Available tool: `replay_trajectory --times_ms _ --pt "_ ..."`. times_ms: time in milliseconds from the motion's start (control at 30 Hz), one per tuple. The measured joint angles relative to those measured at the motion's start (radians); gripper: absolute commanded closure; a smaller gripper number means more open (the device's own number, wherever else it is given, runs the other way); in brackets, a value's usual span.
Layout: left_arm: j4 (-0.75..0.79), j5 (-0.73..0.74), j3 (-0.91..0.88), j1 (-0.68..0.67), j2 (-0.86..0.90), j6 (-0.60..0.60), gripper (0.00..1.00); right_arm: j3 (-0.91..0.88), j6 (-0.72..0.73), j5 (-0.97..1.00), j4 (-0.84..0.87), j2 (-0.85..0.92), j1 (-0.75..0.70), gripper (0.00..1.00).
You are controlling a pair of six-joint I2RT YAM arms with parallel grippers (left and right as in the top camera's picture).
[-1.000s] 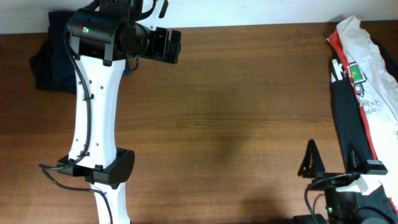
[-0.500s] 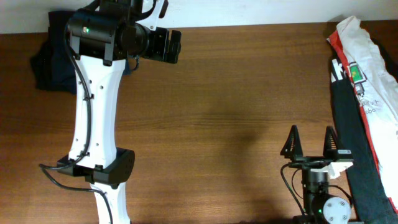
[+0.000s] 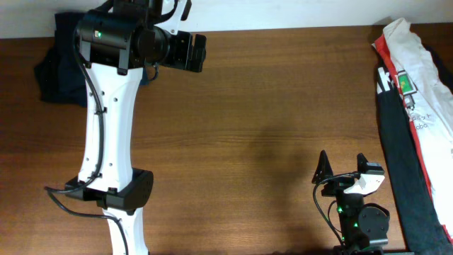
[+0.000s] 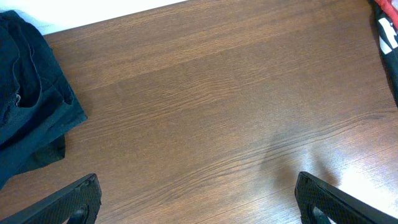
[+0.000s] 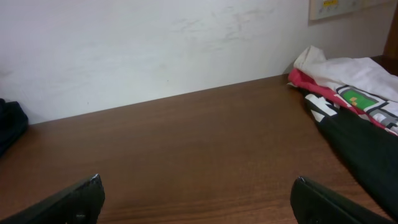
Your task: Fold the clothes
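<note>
A crumpled dark navy garment (image 3: 53, 60) lies at the table's back left corner; it also shows in the left wrist view (image 4: 28, 99) and at the far left of the right wrist view (image 5: 7, 124). A pile of white, red and black clothes (image 3: 410, 85) lies along the right edge, and shows in the right wrist view (image 5: 354, 93). My left gripper (image 3: 190, 52) is open and empty, held high to the right of the navy garment (image 4: 198, 182). My right gripper (image 3: 342, 166) is open and empty at the front right, left of the pile (image 5: 197, 182).
The brown wooden table (image 3: 269, 106) stretches between the two heaps. A white wall (image 5: 155, 43) runs behind its far edge. The left arm's white link and base (image 3: 113, 163) stand at the front left.
My right gripper has moved left, away from the front end of the clothes pile, and turned to face the far wall. The left arm has not moved.
</note>
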Motion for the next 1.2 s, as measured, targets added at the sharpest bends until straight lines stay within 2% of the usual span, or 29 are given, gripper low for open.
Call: replay_trajectory --times_ms 367,500,567,600,767,800,867,1000,1200 --pt "0.0 0.0 0.0 0.0 0.0 0.0 0.01 0.0 0.0 0.0 0.0 0.0 0.0 0.01" --pt "-0.047 -0.014 0.0 0.0 0.0 0.0 0.01 0.0 0.001 0.0 0.0 0.0 0.0 0.01" --pt "0.003 -0.045 -0.063 0.001 -0.032 0.001 0.01 0.0 0.0 0.0 0.0 0.0 0.0 0.01" --pt "0.063 -0.055 -0.138 0.003 -0.067 0.002 0.01 0.0 0.001 0.0 0.0 0.0 0.0 0.01" --pt "0.703 -0.085 -0.958 0.037 -0.426 0.035 0.01 0.0 0.0 -0.001 0.0 0.004 0.0 0.01" --pt "0.819 -0.089 -1.175 0.046 -0.52 0.035 0.01 0.0 0.0 -0.003 -0.002 0.003 0.0 0.01" --pt "0.994 -0.091 -1.423 0.058 -0.642 0.036 0.01 0.0 0.0 -0.003 -0.001 0.003 0.0 0.01" --pt "1.224 -0.092 -1.836 0.107 -0.969 0.036 0.01 0.0 0.0 -0.003 -0.002 0.003 0.0 0.01" --pt "1.454 -0.091 -2.295 0.212 -1.47 0.036 0.01 0.0 0.0 -0.003 -0.002 0.003 0.0 0.01"
